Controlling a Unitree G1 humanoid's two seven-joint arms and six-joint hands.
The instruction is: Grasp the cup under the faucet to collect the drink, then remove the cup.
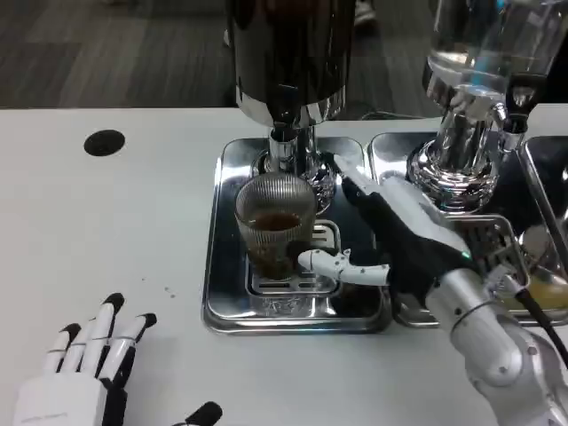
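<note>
- The ribbed glass cup stands upright on the drip tray, directly below the faucet of the dark drink dispenser; brown liquid fills its lower part.
- The right hand is open around the cup from the cup's right side: one finger crosses the front of the cup base, others reach behind it.
- The left hand rests palm-down on the white surface, well left of the cup, fingers extended and apart, holding nothing.
- A second, clear dispenser stands right of the cup.

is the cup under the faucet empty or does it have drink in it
Partly filled: the ribbed glass cup stands upright with brown liquid showing inside, well below its rim.
</note>
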